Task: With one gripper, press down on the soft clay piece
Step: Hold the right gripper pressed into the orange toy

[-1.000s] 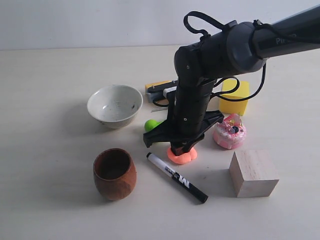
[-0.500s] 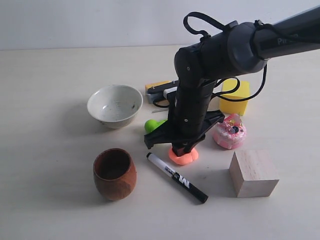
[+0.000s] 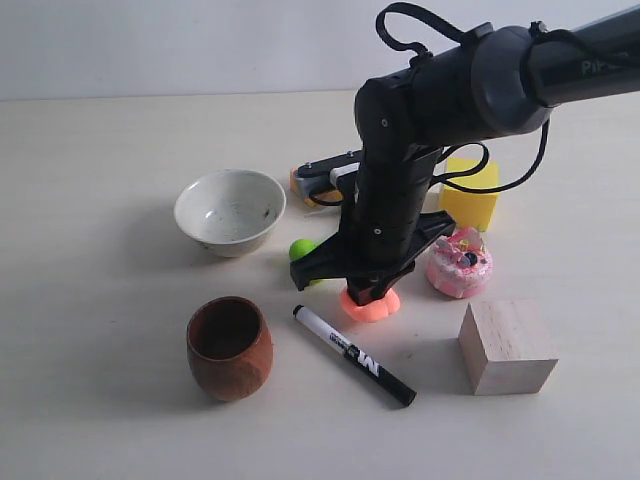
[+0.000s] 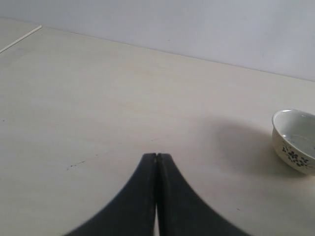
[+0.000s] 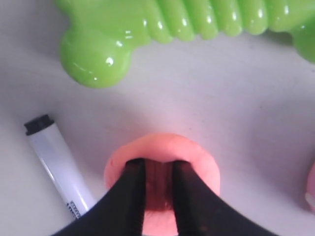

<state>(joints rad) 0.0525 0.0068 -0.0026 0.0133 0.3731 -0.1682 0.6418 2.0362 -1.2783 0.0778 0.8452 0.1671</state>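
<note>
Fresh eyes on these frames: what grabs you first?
Mid-scene in the exterior view, the black right gripper has its fingers set in a dent in the soft clay piece, with a narrow gap between them. Around it lie a marker in front, a pink toy cake to the right and a green toy to the left. The left gripper is shut above the table, near a white bowl.

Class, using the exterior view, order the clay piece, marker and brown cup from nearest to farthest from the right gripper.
1. The clay piece, touching, under the right gripper.
2. The marker, just beside.
3. The brown cup, farther left.
</note>
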